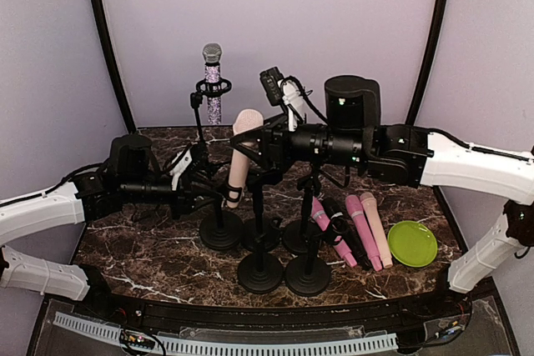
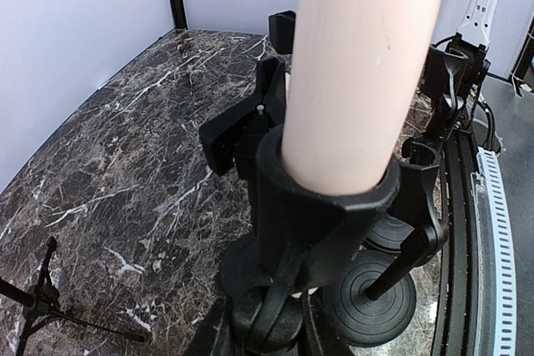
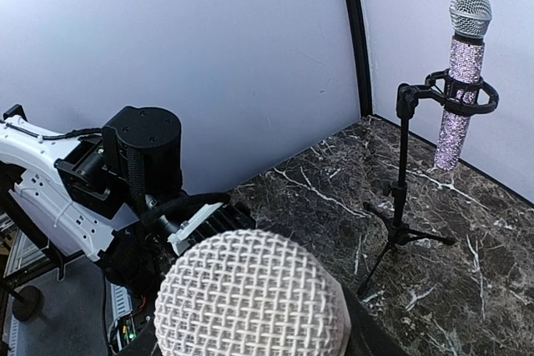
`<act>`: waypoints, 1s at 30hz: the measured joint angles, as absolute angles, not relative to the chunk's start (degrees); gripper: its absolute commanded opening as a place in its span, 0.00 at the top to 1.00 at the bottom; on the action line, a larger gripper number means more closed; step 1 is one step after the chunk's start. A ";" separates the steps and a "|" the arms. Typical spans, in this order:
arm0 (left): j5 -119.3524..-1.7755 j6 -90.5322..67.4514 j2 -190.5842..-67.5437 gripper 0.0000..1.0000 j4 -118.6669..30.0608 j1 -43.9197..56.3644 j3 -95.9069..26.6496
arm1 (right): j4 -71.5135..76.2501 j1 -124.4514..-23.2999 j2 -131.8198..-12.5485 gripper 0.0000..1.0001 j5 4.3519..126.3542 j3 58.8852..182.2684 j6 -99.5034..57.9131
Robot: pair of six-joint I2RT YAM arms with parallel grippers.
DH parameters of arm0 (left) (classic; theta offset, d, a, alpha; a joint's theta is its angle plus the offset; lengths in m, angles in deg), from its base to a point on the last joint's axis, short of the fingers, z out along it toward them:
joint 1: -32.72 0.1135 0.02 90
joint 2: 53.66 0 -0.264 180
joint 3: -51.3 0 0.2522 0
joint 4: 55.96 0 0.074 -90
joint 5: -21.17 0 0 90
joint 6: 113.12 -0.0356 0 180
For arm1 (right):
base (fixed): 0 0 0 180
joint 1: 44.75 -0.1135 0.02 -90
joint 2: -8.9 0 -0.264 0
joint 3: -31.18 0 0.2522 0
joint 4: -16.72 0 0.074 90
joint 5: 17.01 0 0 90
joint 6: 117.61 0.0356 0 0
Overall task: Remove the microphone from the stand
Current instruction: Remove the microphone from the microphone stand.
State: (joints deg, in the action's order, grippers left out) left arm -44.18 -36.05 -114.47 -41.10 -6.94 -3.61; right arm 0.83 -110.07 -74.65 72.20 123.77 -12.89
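**Top external view.** The task is not done. The peach microphone [image 1: 242, 152] sits in the clip of its stand [image 1: 221, 229], left of the frame's middle, among a cluster of empty stands on the counter [image 1: 142, 264]. Its long axis is close to vertical, leaning slightly, with the mesh head up and a little right and the tail down in the clip. The left fingers [image 1: 209, 189] reach in from the left at clip height and look pinched on the stand. The right fingers [image 1: 259, 141] come from the right and look closed on the microphone's upper body, just under the head.

**Left wrist view.** The microphone body [image 2: 359, 64] fills the upper middle and drops into the black clip [image 2: 325, 206], partly drawn out, with only its tail end still held. Dark parts at the bottom edge hug the stem below the clip, though the grip itself is hard to make out.

**Right wrist view.** The mesh head [image 3: 250, 298] bulges at the bottom centre and hides the fingers beneath it. A glitter microphone [image 3: 459, 97] stands upper right on a tripod.

Both holds seem set, so what is left is the rest of the lift out of the clip.
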 measured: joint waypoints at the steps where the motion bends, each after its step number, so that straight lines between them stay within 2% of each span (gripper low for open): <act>1: -44.18 -36.05 -114.47 1.00 -41.20 -6.94 -3.65 | 0.83 -110.09 -74.59 0.82 72.61 123.77 -12.52; 17: -44.90 -36.03 -115.13 1.00 -42.58 -6.94 -3.69 | -2.21 -111.20 -73.03 0.82 83.37 123.86 -5.50; 30: -45.32 -36.00 -115.52 1.00 -43.87 -6.94 -3.80 | -3.84 -111.20 -71.48 0.82 85.94 123.90 -3.32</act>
